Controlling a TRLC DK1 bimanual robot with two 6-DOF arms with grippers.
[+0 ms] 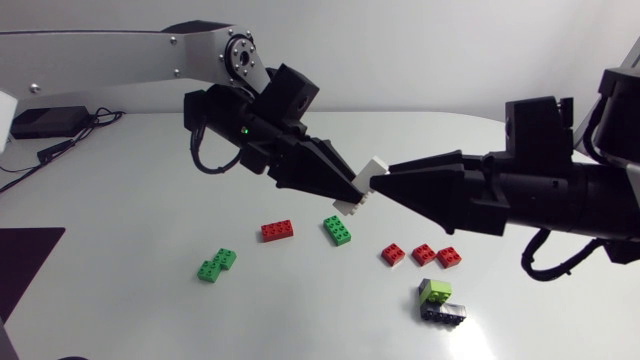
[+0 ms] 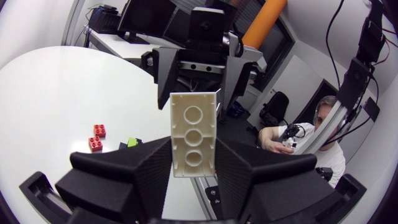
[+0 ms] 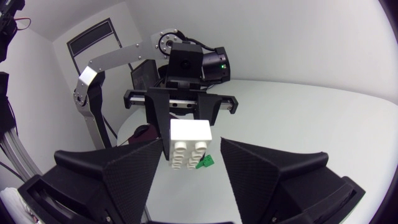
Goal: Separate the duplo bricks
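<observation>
Above the bench's (image 1: 120, 200) middle, the left jaws are clenched on the white duplo bricks (image 1: 360, 187), held clear of the surface so both arms can work. The right jaws stand released around the other end, apparently ready to clamp and pull the pieces apart.

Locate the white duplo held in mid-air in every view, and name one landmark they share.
Head view: white duplo at centre, between left gripper and right gripper.
Left wrist view: the duplo clamped in the left gripper, right gripper beyond it.
Right wrist view: the duplo just ahead of the right gripper, left gripper holding its far end.
Shared landmark: the left gripper.
</observation>
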